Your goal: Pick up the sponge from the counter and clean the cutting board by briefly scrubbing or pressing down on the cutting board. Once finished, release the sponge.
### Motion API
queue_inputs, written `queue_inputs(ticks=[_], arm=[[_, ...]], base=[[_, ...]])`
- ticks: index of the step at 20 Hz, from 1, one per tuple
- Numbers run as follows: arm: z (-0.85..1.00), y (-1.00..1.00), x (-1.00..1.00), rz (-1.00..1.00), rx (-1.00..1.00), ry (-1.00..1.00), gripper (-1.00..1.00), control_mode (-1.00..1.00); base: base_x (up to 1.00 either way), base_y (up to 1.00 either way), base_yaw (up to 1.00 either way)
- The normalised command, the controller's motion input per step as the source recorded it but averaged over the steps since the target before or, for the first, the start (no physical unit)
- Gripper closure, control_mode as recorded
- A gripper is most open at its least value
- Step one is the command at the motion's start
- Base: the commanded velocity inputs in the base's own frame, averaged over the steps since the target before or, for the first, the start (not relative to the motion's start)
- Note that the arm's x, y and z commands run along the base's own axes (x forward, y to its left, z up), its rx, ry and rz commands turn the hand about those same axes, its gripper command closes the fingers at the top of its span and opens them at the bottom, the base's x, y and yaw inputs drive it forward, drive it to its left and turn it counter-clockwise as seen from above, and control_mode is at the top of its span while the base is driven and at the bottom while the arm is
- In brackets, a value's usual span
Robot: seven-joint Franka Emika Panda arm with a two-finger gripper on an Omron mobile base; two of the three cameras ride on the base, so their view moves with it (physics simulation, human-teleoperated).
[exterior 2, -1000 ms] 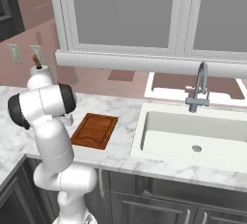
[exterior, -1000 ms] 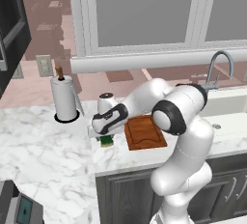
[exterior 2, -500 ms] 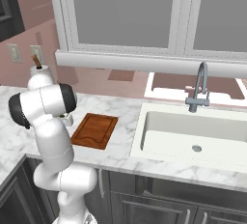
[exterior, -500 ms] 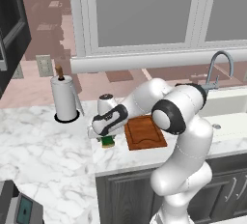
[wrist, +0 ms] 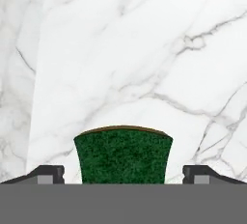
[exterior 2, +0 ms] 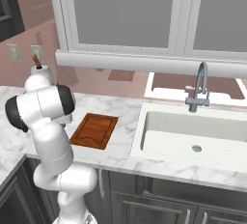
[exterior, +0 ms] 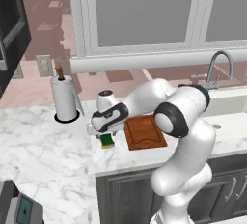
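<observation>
Gripper [wrist: 123, 174] hangs over the sponge [wrist: 123, 154], jaws spread wide, not touching it. Risk: an off-centre close nudges it toward the cutting board [exterior: 144, 132] at 3 o'clock.

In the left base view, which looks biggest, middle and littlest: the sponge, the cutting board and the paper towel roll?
1. Cutting board: biggest.
2. Paper towel roll: middle, though it stands farther from the camera.
3. Sponge: littlest by far, partly under the gripper.

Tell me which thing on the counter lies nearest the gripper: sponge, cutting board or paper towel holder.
The sponge: it lies right under the gripper, between its fingertips in the hand view. The cutting board lies beside it; the paper towel holder stands farther back.
</observation>
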Motion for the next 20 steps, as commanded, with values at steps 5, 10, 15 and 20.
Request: queue_inputs(ticks=[5, 10, 15, 20], arm=[[0.89, -0.45, -0.03, 0.02, 0.0, -0.01, -1.0, -1.0], [0.55, -1.0, -0.55, 0.06, 0.0, -0.04, -1.0, -1.0], [0.52, -1.0, -0.44, 0.0, 0.0, 0.0, -1.0, -1.0], [0.6, -0.95, -0.2, 0.0, 0.0, 0.0, -1.0, -1.0]], base=[[0.0, 0.0, 0.0], [0.0, 0.0, 0.0], [0.0, 0.0, 0.0], [0.0, 0.0, 0.0]])
